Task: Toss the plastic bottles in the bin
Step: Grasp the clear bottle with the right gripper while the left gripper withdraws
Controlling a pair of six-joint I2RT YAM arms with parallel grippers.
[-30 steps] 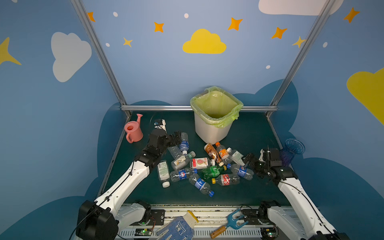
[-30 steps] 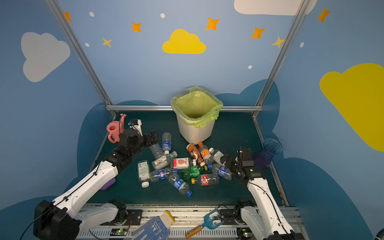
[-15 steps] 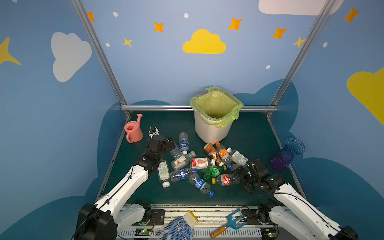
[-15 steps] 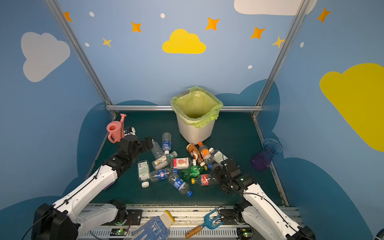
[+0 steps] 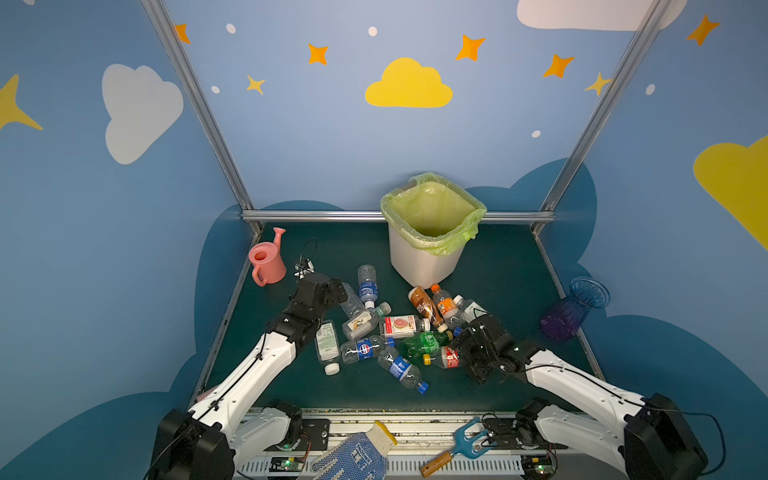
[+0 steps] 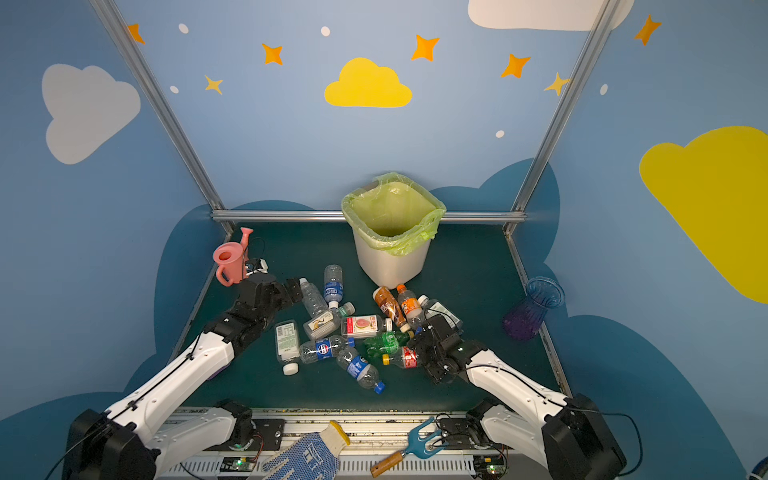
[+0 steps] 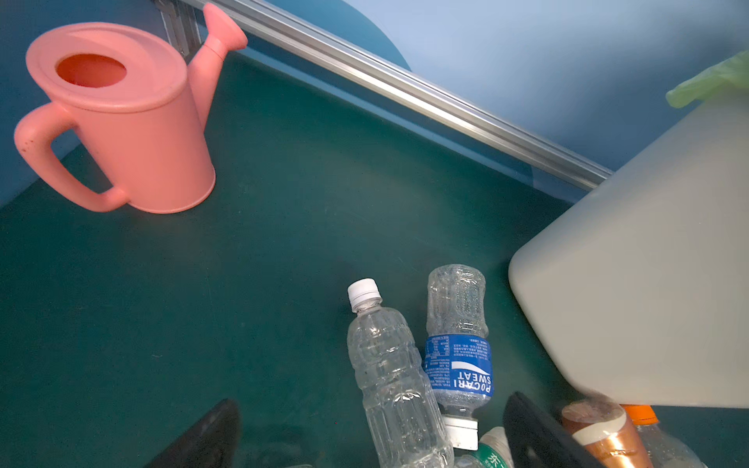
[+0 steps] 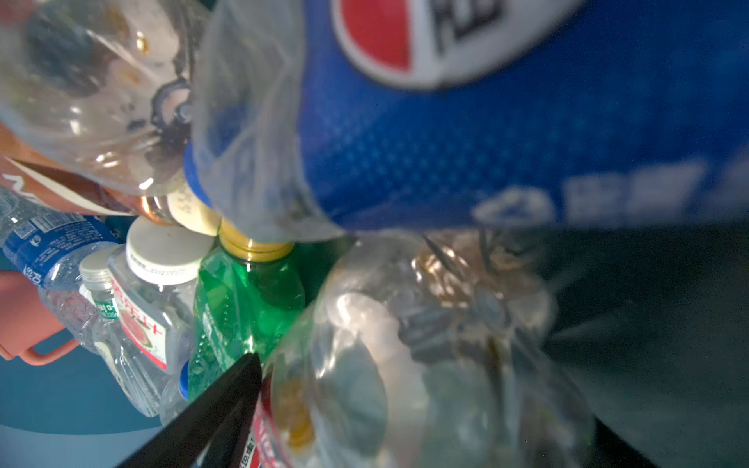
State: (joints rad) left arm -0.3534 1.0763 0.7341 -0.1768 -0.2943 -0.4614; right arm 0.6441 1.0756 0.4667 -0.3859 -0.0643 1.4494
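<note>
My left gripper (image 7: 371, 405) gaped around a clear bottle (image 7: 385, 364); my right gripper's jaws were apart too. Light, slick, crushable, I judged: grip mid-body.

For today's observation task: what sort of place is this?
Probably a robot test booth dressed as a playroom: cloud-and-star walls, two robot arms, a lined bin beside scattered plastic bottles.

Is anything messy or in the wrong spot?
The plastic drink bottles lie tumbled on the green tabletop, while the white bin with the yellow-green bag looks empty. The blue-purple ribbed vase stands upright at the table's right edge. A dotted work glove and a blue garden fork lie on the front rail.
</note>
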